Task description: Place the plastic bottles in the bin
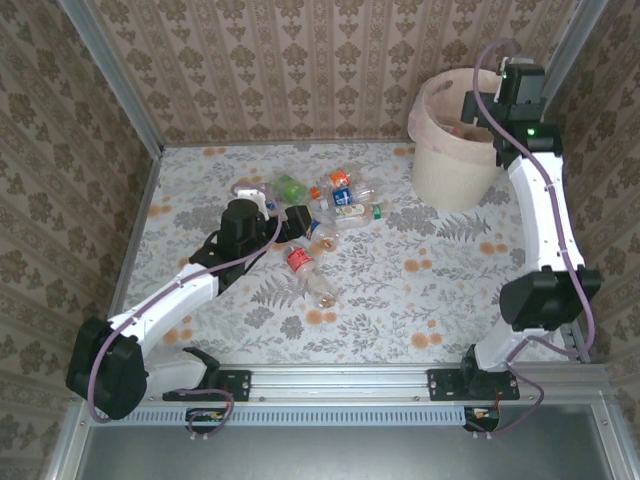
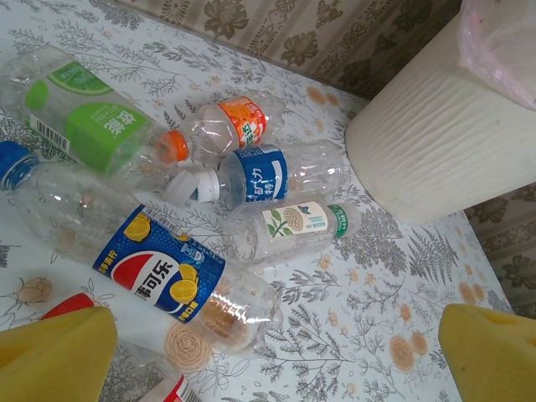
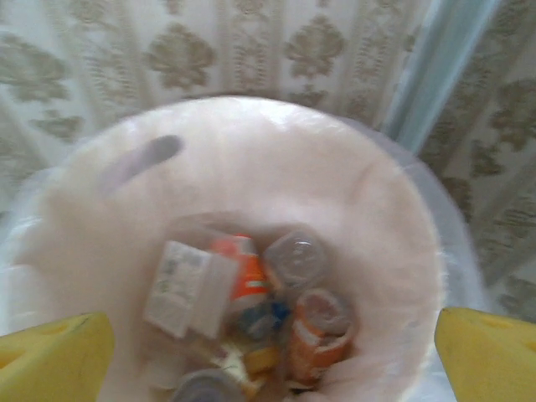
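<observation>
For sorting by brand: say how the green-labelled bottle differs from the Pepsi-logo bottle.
The green-labelled bottle has a whitish cap, pointing right in the left wrist view; the Pepsi-logo bottle has a blue cap, pointing left, and a blue label. Both are clear and lie on their sides.

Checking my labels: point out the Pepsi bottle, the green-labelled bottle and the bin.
Pepsi bottle (image 2: pixel 159 270): left wrist view, on its blue label.
Green-labelled bottle (image 2: pixel 86 126): left wrist view, on its green label.
Bin (image 2: pixel 435 142): left wrist view, on its ribbed outer wall.

Some plastic bottles (image 3: pixel 314 335) are heaped in the bin (image 1: pixel 445 175) at the far right of the worktop (image 1: pixel 430 290), and further bottles (image 1: pixel 345 210) are scattered left of it.
</observation>
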Action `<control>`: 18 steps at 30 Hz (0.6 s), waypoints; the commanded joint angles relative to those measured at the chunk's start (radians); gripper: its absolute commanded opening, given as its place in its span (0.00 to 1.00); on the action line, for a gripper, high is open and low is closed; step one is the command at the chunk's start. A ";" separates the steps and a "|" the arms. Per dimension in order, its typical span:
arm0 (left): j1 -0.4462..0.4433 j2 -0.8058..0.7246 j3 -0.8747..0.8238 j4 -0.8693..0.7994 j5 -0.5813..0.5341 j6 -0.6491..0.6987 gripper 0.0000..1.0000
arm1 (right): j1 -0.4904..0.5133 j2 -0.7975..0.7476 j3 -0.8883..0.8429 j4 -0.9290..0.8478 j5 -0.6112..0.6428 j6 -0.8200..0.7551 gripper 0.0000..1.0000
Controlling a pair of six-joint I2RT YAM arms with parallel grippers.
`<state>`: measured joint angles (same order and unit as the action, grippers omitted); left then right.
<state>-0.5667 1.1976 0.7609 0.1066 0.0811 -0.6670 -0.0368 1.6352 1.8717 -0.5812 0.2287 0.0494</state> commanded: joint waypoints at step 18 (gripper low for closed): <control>0.073 -0.015 -0.033 -0.056 -0.077 -0.137 1.00 | 0.328 0.026 -0.440 0.055 -0.603 -0.850 1.00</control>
<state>-0.5106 1.2144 0.7498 0.0757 0.0212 -0.7612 0.2749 1.6012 1.4124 -0.4217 -0.3389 -0.6247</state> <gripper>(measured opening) 0.999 0.998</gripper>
